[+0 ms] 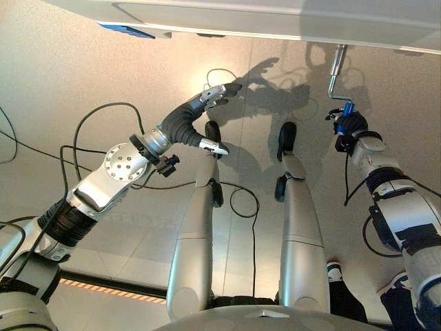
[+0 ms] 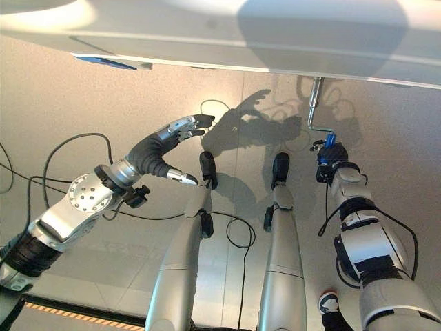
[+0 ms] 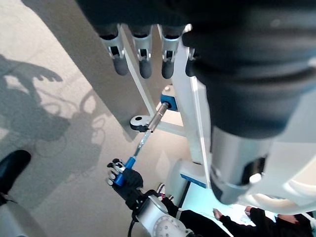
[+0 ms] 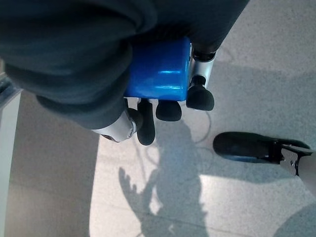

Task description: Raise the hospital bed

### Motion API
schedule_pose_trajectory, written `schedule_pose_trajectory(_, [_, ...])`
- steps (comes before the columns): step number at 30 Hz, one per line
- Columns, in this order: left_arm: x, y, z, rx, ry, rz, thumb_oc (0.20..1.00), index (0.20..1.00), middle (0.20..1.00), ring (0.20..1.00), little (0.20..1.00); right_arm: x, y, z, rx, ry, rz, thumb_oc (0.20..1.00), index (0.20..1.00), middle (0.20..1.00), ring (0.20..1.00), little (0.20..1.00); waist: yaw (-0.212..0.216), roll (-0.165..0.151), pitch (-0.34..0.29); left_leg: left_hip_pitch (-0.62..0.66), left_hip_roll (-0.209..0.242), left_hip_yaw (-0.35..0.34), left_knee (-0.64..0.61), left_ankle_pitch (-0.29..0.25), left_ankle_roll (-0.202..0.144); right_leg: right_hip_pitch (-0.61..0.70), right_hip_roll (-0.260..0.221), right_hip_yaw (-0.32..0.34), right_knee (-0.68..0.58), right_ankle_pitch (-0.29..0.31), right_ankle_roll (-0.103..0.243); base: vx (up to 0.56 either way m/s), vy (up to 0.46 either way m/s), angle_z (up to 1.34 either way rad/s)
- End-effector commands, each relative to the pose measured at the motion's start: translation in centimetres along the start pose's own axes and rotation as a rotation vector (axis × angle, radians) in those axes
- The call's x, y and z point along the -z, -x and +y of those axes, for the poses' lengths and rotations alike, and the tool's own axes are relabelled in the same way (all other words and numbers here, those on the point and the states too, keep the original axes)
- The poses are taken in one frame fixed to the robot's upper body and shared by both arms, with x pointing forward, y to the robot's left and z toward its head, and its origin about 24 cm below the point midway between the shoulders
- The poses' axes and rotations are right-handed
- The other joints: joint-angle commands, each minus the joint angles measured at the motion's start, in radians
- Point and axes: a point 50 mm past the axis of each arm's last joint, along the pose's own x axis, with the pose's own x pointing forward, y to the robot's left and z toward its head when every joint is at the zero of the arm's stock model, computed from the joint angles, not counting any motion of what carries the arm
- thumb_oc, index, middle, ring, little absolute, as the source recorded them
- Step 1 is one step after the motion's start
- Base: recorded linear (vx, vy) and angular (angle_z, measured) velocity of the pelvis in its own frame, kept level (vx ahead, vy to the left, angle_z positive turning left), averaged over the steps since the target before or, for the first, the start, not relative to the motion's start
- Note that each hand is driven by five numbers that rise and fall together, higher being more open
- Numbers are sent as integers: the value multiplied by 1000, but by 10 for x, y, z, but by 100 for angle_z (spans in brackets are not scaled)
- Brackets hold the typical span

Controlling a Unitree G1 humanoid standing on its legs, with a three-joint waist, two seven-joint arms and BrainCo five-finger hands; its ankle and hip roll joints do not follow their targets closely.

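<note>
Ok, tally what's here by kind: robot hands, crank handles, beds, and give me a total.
Hands: 2, left open above the floor, right shut on the crank's blue grip.
Cranks: 1.
Beds: 1.
Total: 4.

Speckled beige floor (image 1: 62, 83) w/ tile seams. Orange-black striped tape line (image 1: 103, 289) along floor at lower left. Person in dark clothing (image 3: 237, 222) low beside bed; sneaker (image 2: 329, 303) nearby on floor.
</note>
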Motion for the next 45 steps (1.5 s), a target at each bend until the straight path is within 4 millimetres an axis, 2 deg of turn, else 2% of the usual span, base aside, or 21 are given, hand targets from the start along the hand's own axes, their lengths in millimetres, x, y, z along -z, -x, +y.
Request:
schedule_pose_trajectory(1, [-16, 2, -7, -8, 52, -113, 1000, 1000, 1000, 1000, 1000, 6, 34, -119, 403, -17, 1, 200, 200, 200, 200, 200, -47, 37, -20, 31, 1, 16, 164, -171, -16, 58, 33, -23, -95, 68, 68, 1, -2, 4])
schedule_pose_trajectory(4, [-16, 5, -5, -32, 52, -114, 1000, 1000, 1000, 1000, 1000, -1, 33, -111, 377, -72, -101, 200, 200, 200, 200, 200, -58, 27, -20, 32, 3, 18, 163, -170, -16, 60, 36, -23, -94, 67, 68, 1, -2, 2])
schedule_pose_trajectory(6, [-15, 12, -2, -83, 51, -113, 1000, 1000, 1000, 1000, 1000, -17, 39, -80, 243, -176, -331, 200, 200, 200, 200, 200, -79, 10, -20, 30, 4, 18, 161, -168, -17, 56, 38, -21, -96, 68, 70, 0, 0, 0])
schedule_pose_trajectory(7, [-15, 12, -2, -82, 51, -112, 1000, 1000, 1000, 1000, 1000, -17, 39, -80, 244, -176, -330, 200, 200, 200, 200, 200, -78, 9, -20, 31, 4, 18, 161, -168, -17, 57, 38, -21, -96, 68, 70, 0, 0, 0])
schedule_pose_trajectory(8, [-14, 17, 2, -117, 46, -108, 1000, 1000, 1000, 1000, 1000, -28, 51, -62, 146, -222, -459, 200, 200, 200, 200, 200, -91, 1, -20, 30, 5, 17, 157, -166, -17, 54, 40, -18, -99, 68, 71, 4, 2, -4])
schedule_pose_trajectory(9, [-14, 17, 2, -116, 46, -107, 1000, 1000, 1000, 1000, 1000, -28, 52, -62, 148, -222, -457, 200, 200, 200, 200, 200, -90, 0, -20, 31, 5, 18, 156, -166, -17, 56, 40, -18, -99, 68, 71, 4, -1, -7])
schedule_pose_trajectory(10, [-12, 25, 7, -149, 17, -90, 1000, 1000, 1000, 1000, 1000, -44, 80, -48, 48, -321, -667, 200, 200, 200, 200, 200, -106, -10, -20, 29, 4, 16, 156, -169, -15, 53, 39, -19, -97, 68, 74, 2, -1, -6])
schedule_pose_trajectory(13, [-13, 34, 10, -168, 9, -78, 1000, 1000, 1000, 1000, 1000, -65, 115, -29, -116, -411, -871, 200, 200, 200, 200, 200, -121, -24, -20, 25, 6, 20, 159, -170, -15, 49, 41, -14, -93, 68, 75, 1, 11, -8])
schedule_pose_trajectory(15, [-13, 36, 11, -172, 7, -78, 1000, 1000, 1000, 1000, 1000, -67, 122, -23, -167, -424, -896, 200, 200, 200, 200, 200, -125, -29, -20, 25, 6, 20, 157, -170, -15, 51, 41, -14, -96, 70, 75, -3, 9, -5])
schedule_pose_trajectory(17, [-17, 43, 13, -174, -16, -73, 1000, 1000, 1000, 1000, 1000, -81, 148, 1, -394, -396, -974, 200, 200, 200, 200, 200, -131, -39, -20, 22, 7, 24, 158, -168, -17, 49, 42, -13, -101, 75, 77, 0, 0, 0])
schedule_pose_trajectory(22, [-20, 51, 14, -162, -15, -67, 1000, 1000, 1000, 1000, 1000, -94, 168, 26, -633, -350, -999, 200, 200, 200, 200, 200, -132, -50, -20, 26, 9, 25, 156, -166, -19, 57, 41, -16, -103, 79, 78, 0, 0, 0])
schedule_pose_trajectory(23, [-20, 51, 14, -163, -15, -67, 1000, 1000, 1000, 1000, 1000, -94, 168, 27, -634, -350, -998, 200, 200, 200, 200, 200, -133, -51, -20, 26, 9, 25, 156, -166, -19, 57, 41, -16, -103, 79, 78, 0, 0, 0])
schedule_pose_trajectory(26, [-22, 51, 14, -144, -18, -72, 1000, 1000, 1000, 1000, 1000, -93, 172, 51, -806, -368, -943, 200, 200, 200, 200, 200, -127, -54, -20, 26, 11, 25, 157, -164, -19, 59, 38, -19, -105, 84, 79, 0, 0, 0])
schedule_pose_trajectory(29, [-22, 51, 13, -145, -20, -74, 1000, 1000, 1000, 1000, 1000, -91, 170, 62, -844, -323, -916, 200, 200, 200, 200, 200, -121, -55, -20, 25, 11, 24, 157, -163, -18, 59, 37, -20, -104, 86, 78, 0, 0, 0])
schedule_pose_trajectory(30, [-23, 50, 13, -136, -20, -83, 1000, 1000, 1000, 1000, 1000, -90, 167, 67, -859, -327, -894, 200, 200, 200, 200, 200, -119, -55, -20, 25, 11, 24, 157, -162, -18, 60, 37, -20, -105, 86, 78, 0, 0, 0])
schedule_pose_trajectory(33, [-25, 41, 7, -107, 17, -121, 1000, 1000, 1000, 1000, 1000, -76, 152, 106, -953, -303, -762, 200, 200, 200, 200, 200, -98, -47, -20, 20, 11, 22, 159, -158, -18, 59, 36, -21, -106, 89, 76, 0, 0, 0])
schedule_pose_trajectory(34, [-25, 41, 8, -107, 17, -121, 1000, 1000, 1000, 1000, 1000, -76, 152, 106, -954, -303, -763, 200, 200, 200, 200, 200, -98, -47, -20, 20, 11, 22, 159, -158, -18, 58, 36, -22, -106, 89, 76, 0, 0, 0])
schedule_pose_trajectory(36, [-27, 34, 4, -98, 48, -156, 1000, 1000, 1000, 1000, 1000, -70, 145, 131, -1007, -226, -702, 200, 200, 200, 200, 200, -83, -40, -20, 19, 11, 20, 156, -155, -18, 59, 33, -25, -109, 89, 73, 0, 0, 0])
schedule_pose_trajectory(37, [-27, 34, 4, -99, 47, -156, 1000, 1000, 1000, 1000, 1000, -70, 145, 131, -1008, -226, -702, 200, 200, 200, 200, 200, -83, -40, -20, 19, 11, 20, 156, -155, -18, 59, 33, -25, -109, 89, 73, 0, 0, 0])
schedule_pose_trajectory(40, [-29, 23, -1, -90, 76, -195, 1000, 1000, 1000, 1000, 1000, -57, 128, 162, -1018, -142, -598, 200, 200, 200, 200, 200, -65, -32, -20, 18, 11, 17, 156, -153, -18, 59, 31, -27, -110, 90, 71, 0, 0, 0])
schedule_pose_trajectory(45, [-27, 16, -2, -100, 75, -198, 1000, 1000, 1000, 1000, 1000, -46, 107, 183, -976, 11, -525, 200, 200, 200, 200, 200, -50, -20, -20, 19, 10, 11, 160, -153, -19, 60, 30, -32, -106, 86, 68, 2, -2, -1])
